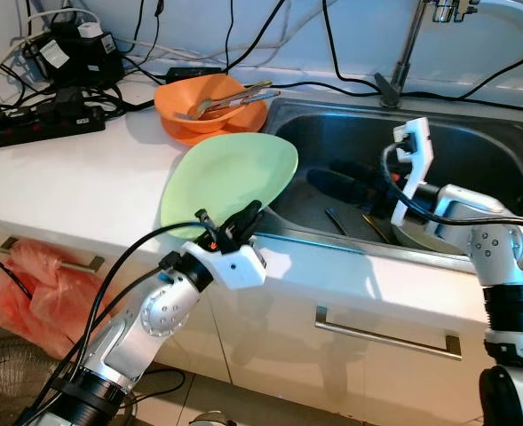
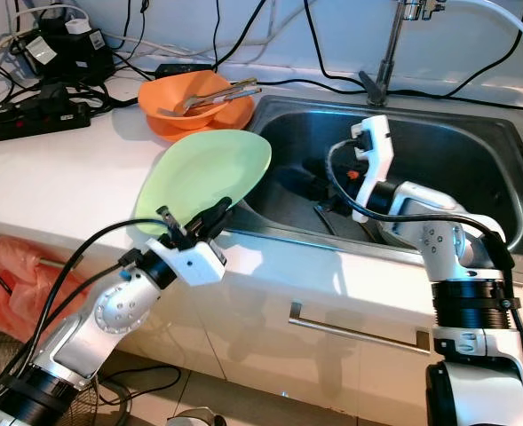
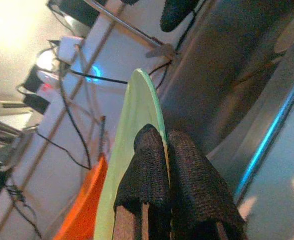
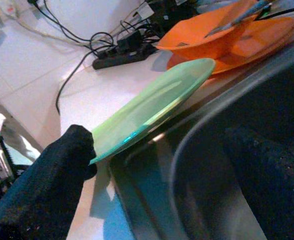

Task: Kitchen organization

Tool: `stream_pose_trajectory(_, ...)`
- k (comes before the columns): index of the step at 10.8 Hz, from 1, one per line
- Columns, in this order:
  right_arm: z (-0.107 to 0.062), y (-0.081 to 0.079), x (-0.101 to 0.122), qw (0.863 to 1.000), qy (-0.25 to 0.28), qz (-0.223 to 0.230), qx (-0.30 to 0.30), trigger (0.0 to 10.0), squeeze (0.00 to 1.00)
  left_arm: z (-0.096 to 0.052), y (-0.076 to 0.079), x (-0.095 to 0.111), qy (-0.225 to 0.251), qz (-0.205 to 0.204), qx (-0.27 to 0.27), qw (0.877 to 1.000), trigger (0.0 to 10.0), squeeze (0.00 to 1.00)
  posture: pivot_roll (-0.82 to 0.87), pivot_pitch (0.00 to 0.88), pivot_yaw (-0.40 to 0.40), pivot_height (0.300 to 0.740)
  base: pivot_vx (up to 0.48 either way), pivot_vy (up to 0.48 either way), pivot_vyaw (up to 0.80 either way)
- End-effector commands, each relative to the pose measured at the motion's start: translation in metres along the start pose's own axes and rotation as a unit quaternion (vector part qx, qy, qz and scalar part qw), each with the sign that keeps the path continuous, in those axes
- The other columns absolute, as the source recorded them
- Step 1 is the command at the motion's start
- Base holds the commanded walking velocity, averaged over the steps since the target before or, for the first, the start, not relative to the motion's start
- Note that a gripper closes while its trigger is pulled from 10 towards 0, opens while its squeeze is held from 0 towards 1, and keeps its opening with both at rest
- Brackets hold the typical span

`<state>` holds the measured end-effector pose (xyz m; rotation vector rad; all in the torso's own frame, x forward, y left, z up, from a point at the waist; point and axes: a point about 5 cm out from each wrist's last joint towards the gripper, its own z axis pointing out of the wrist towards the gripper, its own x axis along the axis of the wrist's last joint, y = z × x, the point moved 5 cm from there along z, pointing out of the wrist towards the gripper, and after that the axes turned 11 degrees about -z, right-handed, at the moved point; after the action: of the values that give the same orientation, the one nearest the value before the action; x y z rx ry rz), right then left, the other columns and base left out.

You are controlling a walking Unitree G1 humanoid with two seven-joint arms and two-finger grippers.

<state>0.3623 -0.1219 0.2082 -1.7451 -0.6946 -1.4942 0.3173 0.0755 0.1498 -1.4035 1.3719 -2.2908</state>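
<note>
Our left gripper (image 1: 230, 226) jaws pinch the green plate (image 1: 230, 182) by its rim, tilted over tabletop (image 1: 83, 173) & sink (image 1: 474, 142) edge, prob. to stack it; right gripper (image 1: 345, 182) jaws: open & empty.

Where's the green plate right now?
The green plate is pinched at its near rim by the left end effector, tilted over the counter edge left of the sink, before the orange bowl.

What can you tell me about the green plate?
The green plate is pale green, round and shallow, smooth and shiny like plastic, with nothing on it. It is tilted, its far edge raised over the counter and the sink's left edge. The left gripper holds its near rim, jaws shut on the edge. Behind it on the white counter sits an orange bowl, apart from it.
</note>
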Motion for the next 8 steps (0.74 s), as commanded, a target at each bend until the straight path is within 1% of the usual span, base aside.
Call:
stream_pose_trajectory(1, 0.002, -0.004, 0.012, 1.0, 0.015, -0.002, 0.004, 10.0, 0.0, 0.007, -0.012, 0.01, 0.029, 0.019, 0.028, 0.999, 0.0, 0.0, 0.18, 0.015, 0.038, 0.74, 0.0, 0.0, 0.0)
stream_pose_trajectory(2, 0.004, -0.005, 0.014, 1.0, 0.019, 0.003, 0.004, 10.0, 0.0, 0.011, -0.007, 0.013, 0.041, 0.021, 0.025, 0.999, 0.0, 0.0, 0.18, 0.013, 0.041, 0.74, 0.0, 0.0, 0.0)
stream_pose_trajectory(3, 0.004, -0.005, 0.014, 1.0, 0.018, 0.006, 0.004, 10.0, 0.0, 0.013, -0.01, 0.017, 0.053, 0.026, 0.028, 0.998, 0.0, 0.0, 0.18, 0.013, 0.041, 0.74, 0.0, 0.0, 0.0)
stream_pose_trajectory(5, 0.006, -0.007, 0.014, 1.0, 0.018, 0.015, 0.004, 10.0, 0.0, 0.02, -0.022, 0.034, 0.092, 0.036, 0.048, 0.994, 0.0, 0.0, 0.17, 0.015, 0.042, 0.74, 0.0, 0.0, 0.0)
stream_pose_trajectory(6, 0.007, -0.008, 0.015, 0.999, 0.023, 0.023, 0.005, 10.0, 0.0, 0.022, -0.024, 0.039, 0.105, 0.041, 0.051, 0.992, 0.0, 0.0, 0.17, 0.015, 0.044, 0.74, 0.0, 0.0, 0.0)
stream_pose_trajectory(8, 0.012, -0.011, 0.017, 0.999, 0.032, 0.041, 0.005, 10.0, 0.0, 0.024, -0.023, 0.042, 0.116, 0.044, 0.048, 0.991, 0.0, 0.0, 0.17, 0.018, 0.048, 0.74, 0.0, 0.0, 0.0)
